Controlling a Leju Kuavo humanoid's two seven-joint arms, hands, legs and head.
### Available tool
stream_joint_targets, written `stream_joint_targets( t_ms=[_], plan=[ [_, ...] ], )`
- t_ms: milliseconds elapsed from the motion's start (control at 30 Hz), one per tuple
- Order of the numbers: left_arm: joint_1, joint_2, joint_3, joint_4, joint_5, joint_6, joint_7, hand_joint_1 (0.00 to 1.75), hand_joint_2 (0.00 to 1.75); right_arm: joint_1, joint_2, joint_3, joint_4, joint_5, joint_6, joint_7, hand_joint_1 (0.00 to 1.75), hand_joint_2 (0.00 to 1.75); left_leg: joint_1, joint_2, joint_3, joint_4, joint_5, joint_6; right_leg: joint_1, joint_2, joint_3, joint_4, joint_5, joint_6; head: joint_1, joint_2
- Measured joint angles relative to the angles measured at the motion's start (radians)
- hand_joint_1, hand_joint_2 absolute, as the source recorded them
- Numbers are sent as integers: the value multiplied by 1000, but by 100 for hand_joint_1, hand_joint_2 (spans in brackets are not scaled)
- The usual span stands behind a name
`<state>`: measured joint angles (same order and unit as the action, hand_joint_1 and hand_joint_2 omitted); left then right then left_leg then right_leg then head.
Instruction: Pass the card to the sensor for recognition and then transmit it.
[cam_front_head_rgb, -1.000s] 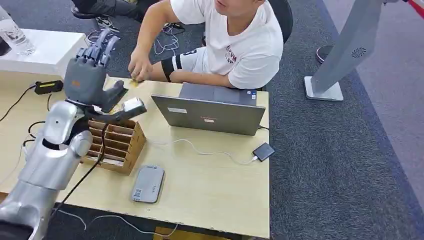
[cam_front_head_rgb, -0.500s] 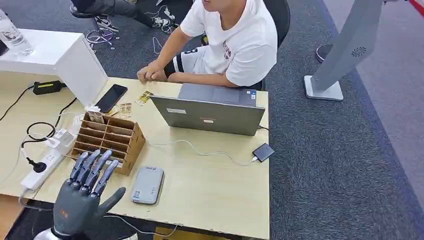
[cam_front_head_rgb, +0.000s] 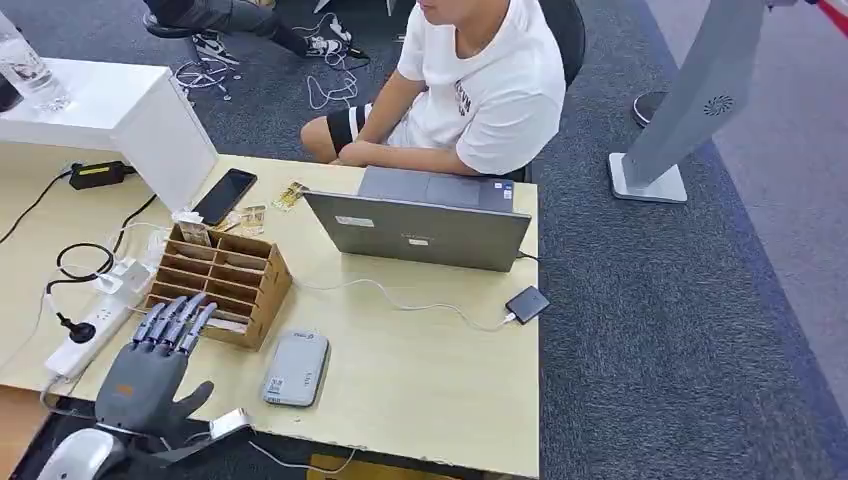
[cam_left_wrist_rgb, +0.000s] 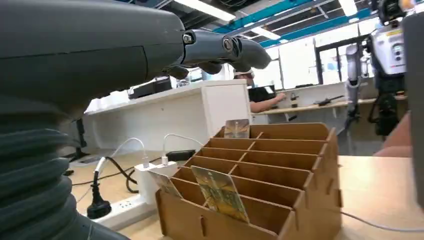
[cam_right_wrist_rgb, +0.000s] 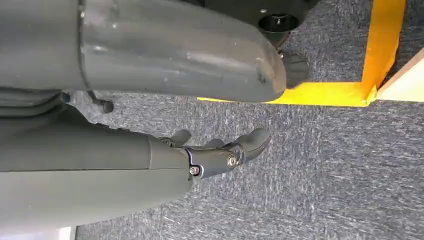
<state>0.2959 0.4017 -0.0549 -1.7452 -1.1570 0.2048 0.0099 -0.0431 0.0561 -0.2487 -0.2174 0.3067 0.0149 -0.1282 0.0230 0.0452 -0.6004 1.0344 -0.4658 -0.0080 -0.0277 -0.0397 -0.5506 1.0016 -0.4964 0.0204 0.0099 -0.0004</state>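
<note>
left hand (cam_front_head_rgb: 150, 375): empty, fingers (cam_front_head_rgb: 172, 324) stretched out and slightly apart, thumb out to the side; hovering at near tabletop (cam_front_head_rgb: 420, 385) edge, fingertips just short of wooden card rack (cam_front_head_rgb: 222, 283).
right hand (cam_right_wrist_rgb: 220, 150): hanging over grey carpet (cam_right_wrist_rgb: 320, 165), fingers stretched out, holding nothing.
card (cam_left_wrist_rgb: 221, 192): upright in front rack slot, another card (cam_left_wrist_rgb: 236, 128) in back slot.
sensor (cam_front_head_rgb: 297, 368): flat grey, beside rack.
</note>
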Motion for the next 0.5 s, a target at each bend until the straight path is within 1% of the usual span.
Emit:
stream_joint_targets(
  t_ms=[133, 233, 300, 400, 500],
  plan=[
    [-24, 2, 7, 35, -1, -6, 0, 0, 175, -2, 0, 0, 0, 0, 0, 2, 0, 0, 0, 0, 0, 0, 0, 0, 0, 0, 0, 0, 0, 0, 0, 0],
    [-43, 2, 7, 51, -4, -42, 8, 0, 175, -2, 0, 0, 0, 3, 2, 6, 0, 0, 0, 0, 0, 0, 0, 0, 0, 0, -1, 0, 0, 0, 0, 0],
    [-77, 2, 7, 80, -20, -57, 18, 0, 175, -5, 0, 0, 0, 15, 7, 16, 0, 0, 0, -2, 0, 0, 0, 0, 0, -1, -1, 0, 0, 0, 0, 0],
    [-134, 0, 7, 123, -38, -56, 27, 0, 175, -10, 0, 0, 0, 21, 11, 26, 0, 0, 0, -2, 0, 0, 0, 0, 0, -1, 0, 0, 0, 0, 0, 0],
    [-168, -3, 6, 148, -39, -58, 35, 0, 175, -11, 0, 0, 0, 18, 11, 32, 0, 0, 0, -2, 0, 0, 1, -1, 0, -1, 0, 0, 1, -1, 0, 0]
  ],
)
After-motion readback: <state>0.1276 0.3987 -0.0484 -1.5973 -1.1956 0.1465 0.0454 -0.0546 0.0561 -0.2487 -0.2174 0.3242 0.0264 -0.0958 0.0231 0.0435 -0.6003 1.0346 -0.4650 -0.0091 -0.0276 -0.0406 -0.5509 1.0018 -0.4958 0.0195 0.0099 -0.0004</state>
